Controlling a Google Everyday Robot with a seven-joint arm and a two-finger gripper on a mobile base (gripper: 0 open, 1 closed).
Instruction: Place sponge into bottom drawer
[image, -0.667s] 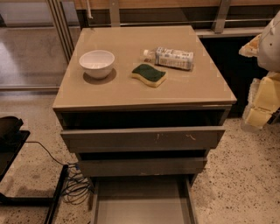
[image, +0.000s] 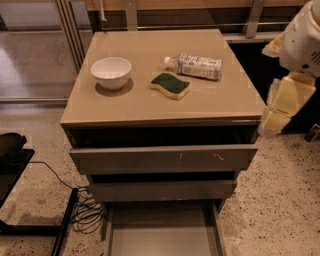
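Worktop (image: 150, 107): tan, carries bowl, sponge and bottle. Bottom drawer (image: 162, 235): pulled out beneath two projecting drawers. Hand (image: 282, 105): off the worktop's right edge; open. Bowl (image: 111, 72): left. Bottle (image: 197, 66): lying just behind the sponge (image: 171, 85), at centre. Risk: a reach from the right may knock the bottle.

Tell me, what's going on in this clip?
Nothing is being handled right now. The robot's end effector hangs off the right side of the cabinet, apart from everything on it. The sponge lies on the cabinet top, between a white bowl and a bottle lying on its side. The bottom drawer is pulled out, and the sponge is not yet in it.
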